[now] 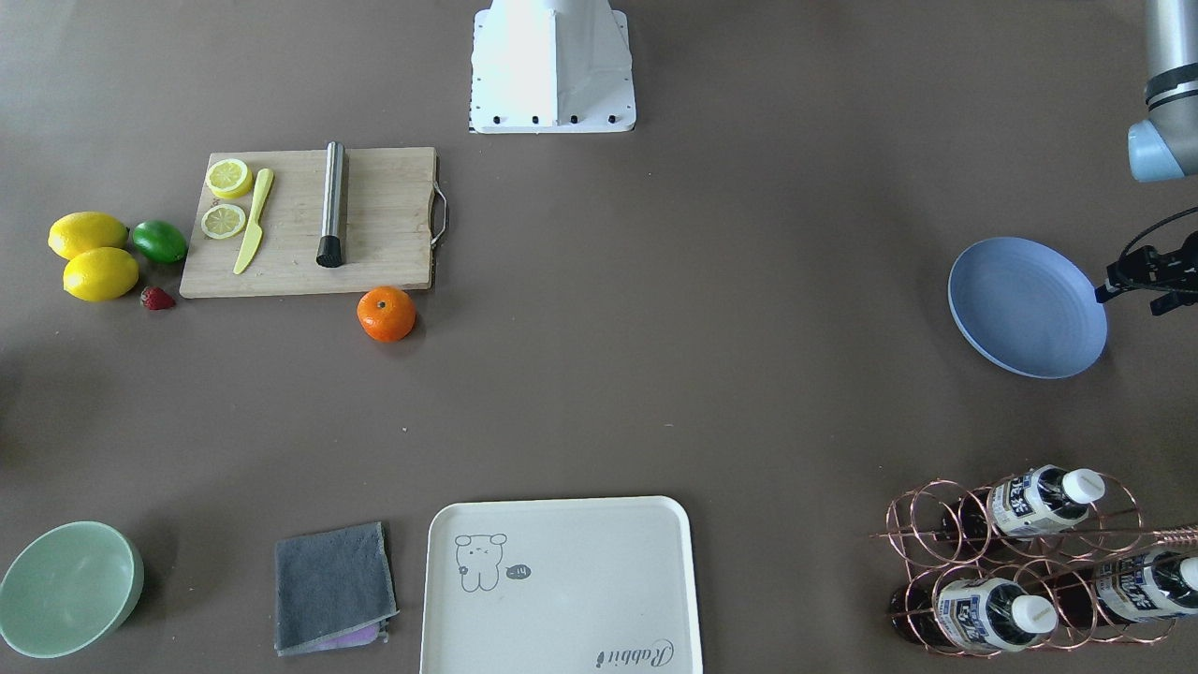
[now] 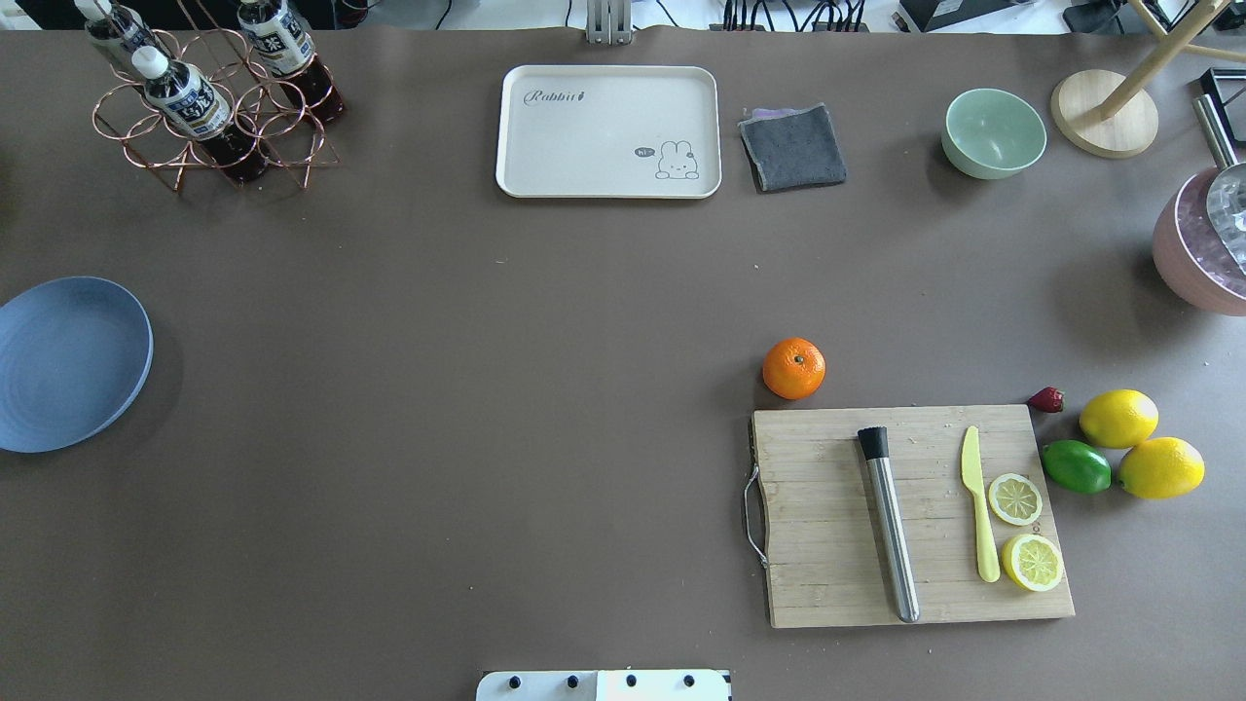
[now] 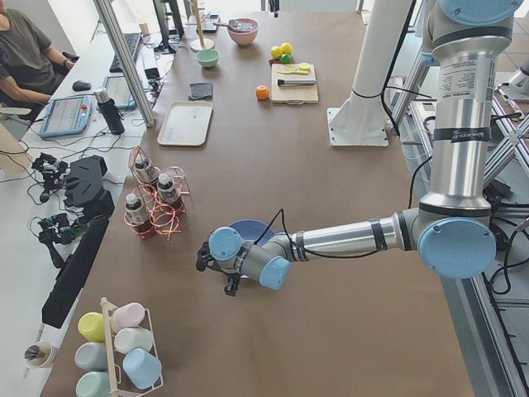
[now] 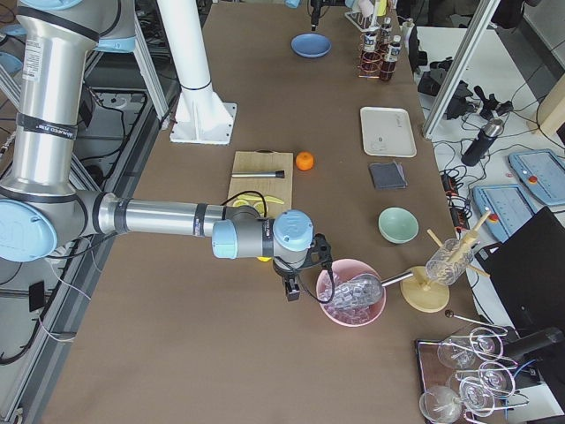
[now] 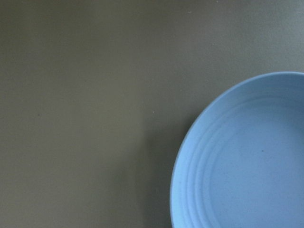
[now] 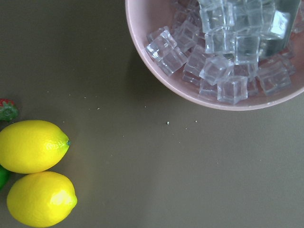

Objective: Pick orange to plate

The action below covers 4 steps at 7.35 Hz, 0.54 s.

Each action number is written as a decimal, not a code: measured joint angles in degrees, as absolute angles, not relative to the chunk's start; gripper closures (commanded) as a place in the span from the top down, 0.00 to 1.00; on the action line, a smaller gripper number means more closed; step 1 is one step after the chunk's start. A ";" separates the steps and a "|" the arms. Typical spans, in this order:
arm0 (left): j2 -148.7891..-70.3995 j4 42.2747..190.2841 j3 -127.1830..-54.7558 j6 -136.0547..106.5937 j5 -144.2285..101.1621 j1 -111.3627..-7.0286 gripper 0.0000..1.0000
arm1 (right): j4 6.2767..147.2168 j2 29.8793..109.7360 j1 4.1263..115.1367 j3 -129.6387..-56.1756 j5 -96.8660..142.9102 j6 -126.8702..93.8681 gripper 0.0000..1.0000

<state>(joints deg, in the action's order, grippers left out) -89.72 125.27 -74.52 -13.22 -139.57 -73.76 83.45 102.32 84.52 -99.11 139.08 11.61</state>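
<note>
ORANGE AWAITS PICKUP: The orange (image 1: pixel 387 314) sits on the bare brown desk (image 1: pixel 655 374), just beside the long edge of a wooden cutting board (image 1: pixel 384 225) and near its metal-handled corner. The side facing away from the board is open. A wide, uncluttered stretch of desk separates it from the pale blue plate (image 1: pixel 1027 307), which lies empty well away, near the desk's end on the robot's left. The left jaws hang at the plate's outer rim, and they are wide open. The right jaws hover at the opposite end, between two lemons (image 6: pixel 33 146) and a pink bowl of ice cubes (image 6: pixel 156 76); they are fully open. At the desk's far edge a cream tray (image 2: pixel 608 131) reads "Rabbit" beside a cartoon rabbit and a small speech bubble. Bottles in a copper wire rack (image 2: pixel 209 127) carry labels too small to read.
</note>
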 measured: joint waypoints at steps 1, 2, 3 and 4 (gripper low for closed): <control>-89.81 126.25 -74.04 -13.62 -139.57 -72.67 0.87 | 80.97 103.43 84.43 -99.04 139.10 12.33 1.00; -89.84 127.25 -73.54 -14.07 -139.57 -71.90 0.78 | 78.04 104.55 84.41 -98.83 139.18 12.48 1.00; -89.86 127.77 -73.20 -14.29 -139.57 -71.50 0.75 | 76.34 105.10 84.39 -98.56 139.27 12.41 1.00; -89.88 128.01 -72.93 -14.37 -139.57 -71.31 0.71 | 75.60 105.29 84.38 -98.41 139.49 12.35 1.00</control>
<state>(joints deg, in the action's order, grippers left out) -89.88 128.01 -72.93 -14.37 -139.57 -71.31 75.60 105.29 84.38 -98.41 139.49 12.35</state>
